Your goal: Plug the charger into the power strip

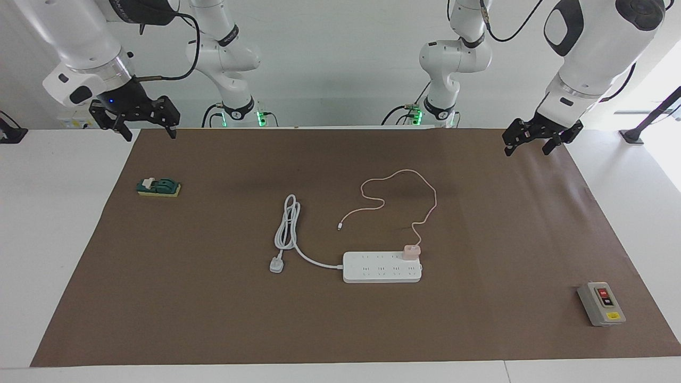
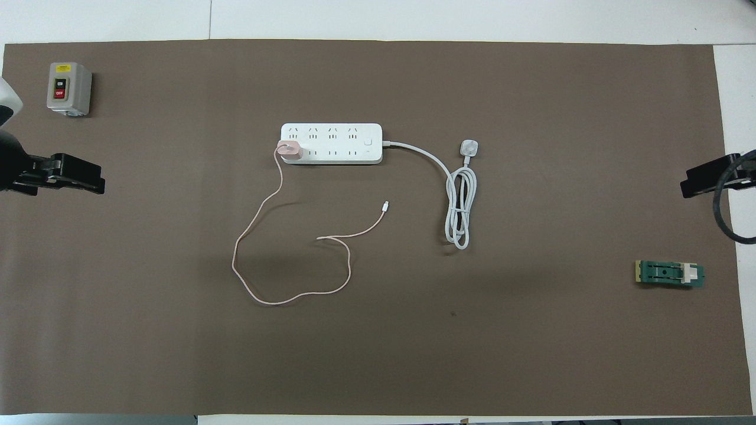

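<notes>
On a brown paper mat (image 1: pixel 213 298), we saw the pale pink cube charger (image 1: pixel 411 251) seated in the long white power strip (image 1: pixel 381 267), between both waiting grippers, left (image 1: pixel 533 139) and right (image 1: pixel 142 120), jaws spread wide and empty, apparently withdrawn because plugging looked done.

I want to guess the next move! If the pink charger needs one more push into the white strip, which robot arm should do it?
Probably the left. The charger sits at the power strip's end toward the left arm. The left gripper and right gripper both hang raised at the mat's ends.
</notes>
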`<action>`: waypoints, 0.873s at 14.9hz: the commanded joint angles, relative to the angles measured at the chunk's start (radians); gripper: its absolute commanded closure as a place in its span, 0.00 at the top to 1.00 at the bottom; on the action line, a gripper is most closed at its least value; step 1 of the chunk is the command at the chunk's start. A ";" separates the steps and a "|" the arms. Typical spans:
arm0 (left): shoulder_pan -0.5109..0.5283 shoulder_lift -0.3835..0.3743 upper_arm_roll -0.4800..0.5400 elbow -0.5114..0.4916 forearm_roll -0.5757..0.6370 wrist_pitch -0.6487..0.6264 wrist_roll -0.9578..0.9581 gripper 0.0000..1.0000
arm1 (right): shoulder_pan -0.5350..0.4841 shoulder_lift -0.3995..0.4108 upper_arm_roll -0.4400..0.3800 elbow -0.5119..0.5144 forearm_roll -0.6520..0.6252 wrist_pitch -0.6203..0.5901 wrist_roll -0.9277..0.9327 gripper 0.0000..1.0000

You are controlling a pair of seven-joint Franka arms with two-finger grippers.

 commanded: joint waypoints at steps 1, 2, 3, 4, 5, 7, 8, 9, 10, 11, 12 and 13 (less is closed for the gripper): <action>0.000 -0.024 0.001 -0.005 0.008 0.005 0.018 1.00 | -0.010 -0.023 0.007 -0.024 0.017 -0.006 0.016 1.00; -0.002 -0.024 0.002 -0.005 0.008 0.008 0.021 1.00 | -0.010 -0.023 0.007 -0.024 0.017 -0.005 0.014 1.00; -0.003 -0.024 0.002 -0.005 0.007 0.004 0.029 1.00 | -0.010 -0.023 0.007 -0.024 0.017 -0.005 0.014 1.00; -0.002 -0.024 0.001 -0.005 0.007 0.002 0.029 1.00 | -0.010 -0.023 0.007 -0.024 0.017 -0.005 0.014 1.00; -0.003 -0.023 0.001 -0.003 0.007 0.002 0.029 1.00 | -0.010 -0.023 0.007 -0.024 0.017 -0.005 0.014 1.00; -0.005 -0.023 0.001 -0.002 0.007 0.004 0.029 1.00 | -0.010 -0.023 0.007 -0.024 0.017 -0.005 0.014 1.00; -0.006 -0.023 0.001 0.000 0.007 0.004 0.031 1.00 | -0.010 -0.023 0.007 -0.024 0.017 -0.005 0.014 1.00; -0.008 -0.021 0.001 0.005 0.007 0.002 0.031 1.00 | -0.010 -0.023 0.007 -0.024 0.017 -0.005 0.014 1.00; -0.009 -0.021 -0.001 0.003 0.007 0.002 0.031 1.00 | -0.010 -0.023 0.007 -0.024 0.017 -0.005 0.014 1.00; -0.009 -0.022 -0.001 0.003 0.007 -0.002 0.029 1.00 | -0.010 -0.023 0.007 -0.024 0.017 -0.005 0.016 1.00; -0.008 -0.021 0.001 0.003 0.007 -0.004 0.028 1.00 | -0.010 -0.023 0.007 -0.024 0.017 -0.005 0.016 1.00; -0.003 -0.019 0.001 0.005 0.007 -0.003 0.027 1.00 | -0.010 -0.023 0.007 -0.024 0.017 -0.005 0.014 1.00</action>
